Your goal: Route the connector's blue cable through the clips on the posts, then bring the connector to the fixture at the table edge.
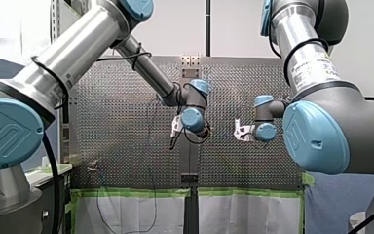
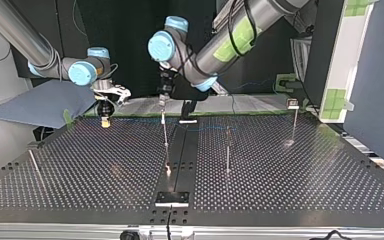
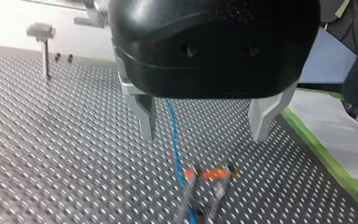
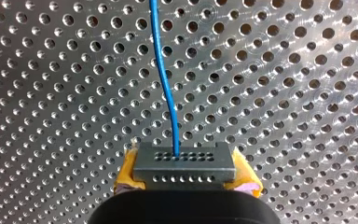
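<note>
Blue cable (image 4: 164,79) ran from the grey connector (image 4: 182,163) clamped in my right tool (image 4: 186,176) near the bench's (image 2: 105,165) arm-side edge; my left tool (image 3: 205,135) hung spread apart over a post clip (image 3: 205,175); routing looked unfinished, the opposite-edge fixture (image 2: 172,198) unreached.

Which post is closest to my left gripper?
The post beside the dark centre strip, right below my left gripper. The next post and the clip-topped one stand farther toward the top view's right.
</note>
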`<state>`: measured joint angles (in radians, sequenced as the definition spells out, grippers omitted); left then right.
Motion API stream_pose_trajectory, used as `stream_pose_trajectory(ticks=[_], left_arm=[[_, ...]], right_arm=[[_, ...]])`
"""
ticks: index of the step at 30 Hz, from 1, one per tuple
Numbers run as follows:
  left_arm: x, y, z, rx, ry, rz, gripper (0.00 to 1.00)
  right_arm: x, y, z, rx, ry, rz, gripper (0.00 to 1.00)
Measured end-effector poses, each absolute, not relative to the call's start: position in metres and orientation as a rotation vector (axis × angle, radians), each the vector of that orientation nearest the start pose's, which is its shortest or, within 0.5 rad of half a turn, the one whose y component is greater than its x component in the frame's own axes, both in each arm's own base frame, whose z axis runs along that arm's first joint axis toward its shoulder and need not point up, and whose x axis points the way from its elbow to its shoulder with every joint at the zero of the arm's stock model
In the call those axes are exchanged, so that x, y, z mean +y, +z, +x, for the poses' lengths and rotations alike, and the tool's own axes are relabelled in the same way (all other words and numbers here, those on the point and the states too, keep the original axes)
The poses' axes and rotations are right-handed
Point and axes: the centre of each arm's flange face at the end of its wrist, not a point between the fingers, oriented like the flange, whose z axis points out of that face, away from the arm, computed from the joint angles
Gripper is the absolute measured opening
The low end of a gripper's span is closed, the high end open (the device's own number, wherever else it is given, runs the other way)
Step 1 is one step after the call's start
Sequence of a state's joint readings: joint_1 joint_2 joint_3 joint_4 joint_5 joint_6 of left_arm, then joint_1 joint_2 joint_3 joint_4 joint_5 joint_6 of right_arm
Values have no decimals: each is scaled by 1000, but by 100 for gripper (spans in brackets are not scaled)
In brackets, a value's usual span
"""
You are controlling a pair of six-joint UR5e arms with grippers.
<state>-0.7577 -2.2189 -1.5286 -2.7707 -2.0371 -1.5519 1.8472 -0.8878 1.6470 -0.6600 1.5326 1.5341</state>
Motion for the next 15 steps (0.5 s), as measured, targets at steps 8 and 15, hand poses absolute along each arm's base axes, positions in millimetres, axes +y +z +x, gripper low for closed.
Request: stream_pose_trajectory(ticks=[8, 15], left_arm=[[-513, 179, 367, 1703, -166, 295, 98], [-517, 197, 330, 1662, -235, 221, 98]], right_arm=[[-580, 113, 307, -1077, 1355, 1532, 0], [-579, 113, 308, -1078, 1361, 1534, 0]])
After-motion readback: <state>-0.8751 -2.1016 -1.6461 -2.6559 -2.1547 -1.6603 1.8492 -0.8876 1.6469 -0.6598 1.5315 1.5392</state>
